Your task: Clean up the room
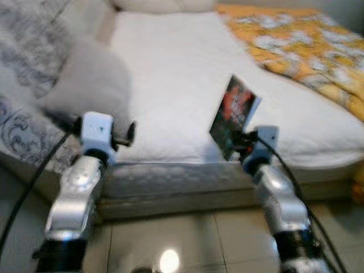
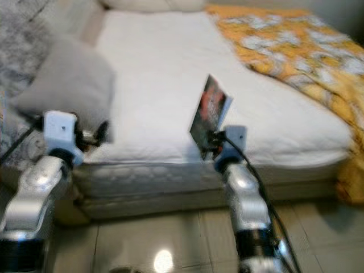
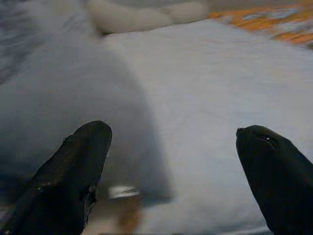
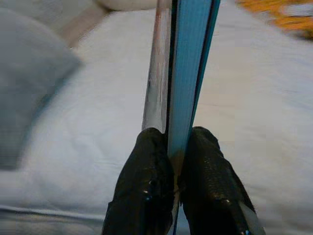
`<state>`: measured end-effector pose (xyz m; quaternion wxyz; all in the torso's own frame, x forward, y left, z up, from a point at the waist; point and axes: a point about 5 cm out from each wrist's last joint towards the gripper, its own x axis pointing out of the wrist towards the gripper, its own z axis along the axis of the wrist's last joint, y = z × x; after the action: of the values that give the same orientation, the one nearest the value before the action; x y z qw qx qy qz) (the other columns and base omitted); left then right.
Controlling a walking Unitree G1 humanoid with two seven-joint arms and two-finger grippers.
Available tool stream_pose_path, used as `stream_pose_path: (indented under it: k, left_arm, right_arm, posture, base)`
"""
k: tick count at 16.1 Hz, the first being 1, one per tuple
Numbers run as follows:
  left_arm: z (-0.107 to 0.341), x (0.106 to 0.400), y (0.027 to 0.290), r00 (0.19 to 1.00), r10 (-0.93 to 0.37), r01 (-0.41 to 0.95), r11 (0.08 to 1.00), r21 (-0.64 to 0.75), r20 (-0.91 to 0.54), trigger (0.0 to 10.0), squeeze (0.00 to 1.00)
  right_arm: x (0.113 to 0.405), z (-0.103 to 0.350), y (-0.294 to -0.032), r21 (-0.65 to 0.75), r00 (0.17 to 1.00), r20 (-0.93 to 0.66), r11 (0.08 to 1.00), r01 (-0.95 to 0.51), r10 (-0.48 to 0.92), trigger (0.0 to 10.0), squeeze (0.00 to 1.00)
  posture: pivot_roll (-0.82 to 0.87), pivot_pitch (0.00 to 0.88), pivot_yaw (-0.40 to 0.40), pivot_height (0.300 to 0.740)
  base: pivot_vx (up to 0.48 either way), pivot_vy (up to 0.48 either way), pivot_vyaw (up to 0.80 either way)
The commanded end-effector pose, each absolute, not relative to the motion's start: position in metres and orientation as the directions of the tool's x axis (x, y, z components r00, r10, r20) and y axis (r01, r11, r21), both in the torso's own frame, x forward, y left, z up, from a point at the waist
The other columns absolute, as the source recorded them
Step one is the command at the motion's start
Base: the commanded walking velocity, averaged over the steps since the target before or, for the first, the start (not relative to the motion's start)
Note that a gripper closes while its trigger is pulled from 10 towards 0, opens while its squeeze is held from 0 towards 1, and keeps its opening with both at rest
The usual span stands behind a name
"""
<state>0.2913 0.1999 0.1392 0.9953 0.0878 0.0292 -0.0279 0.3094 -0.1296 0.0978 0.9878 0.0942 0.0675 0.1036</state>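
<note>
Right hand (image 1: 243,143) is pinched tight on a thin glossy book (image 1: 234,114), held upright over the front edge of the white quilted bed (image 1: 170,85). Left hand (image 3: 171,161) hangs open near a soft grey pillow (image 1: 91,79); a crumpled orange floral blanket (image 1: 307,45) lies along the far right.

A dark-covered book (image 1: 235,115) stands upright, tilted, above the white bed's (image 1: 170,85) front edge.

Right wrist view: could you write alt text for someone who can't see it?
Two black fingers of the right gripper pinch the bottom edge of a thin book, seen edge-on with a blue side. Behind it lies a white mattress, with a grey pillow at one side.
</note>
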Motion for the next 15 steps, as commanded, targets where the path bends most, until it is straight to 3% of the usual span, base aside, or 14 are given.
stream_pose_path:
  k: [1, 12, 15]
  left_arm:
    - [0.1427, 0.2925, 0.1958, 0.997, -0.06, 0.068, 0.981, 0.179, -0.049, 10.0, 0.0]
    - [0.1417, 0.2929, 0.1995, 0.998, -0.042, 0.051, 0.982, 0.182, -0.055, 10.0, 0.0]
    - [0.1415, 0.2928, 0.1992, 0.998, -0.043, 0.052, 0.983, 0.176, -0.055, 10.0, 0.0]
  right_arm:
    - [0.3131, 0.1113, -0.1335, 0.207, 0.977, -0.043, 0.958, -0.197, 0.21, 10.0, 0.0]
    - [0.31, 0.1094, -0.1261, 0.148, 0.952, -0.059, 0.946, -0.289, 0.3, 10.0, 0.0]
    - [0.3097, 0.1088, -0.126, 0.145, 0.952, -0.062, 0.946, -0.29, 0.301, 10.0, 0.0]
  posture:
    - [0.02, 0.0, -0.014, 0.74]
    - [0.03, 0.0, -0.017, 0.74]
    - [0.03, 0.0, -0.017, 0.74]
  base:
    - [0.386, 0.0, 0.0]
    - [0.39, 0.0, 0.0]
    - [0.39, 0.0, 0.68]
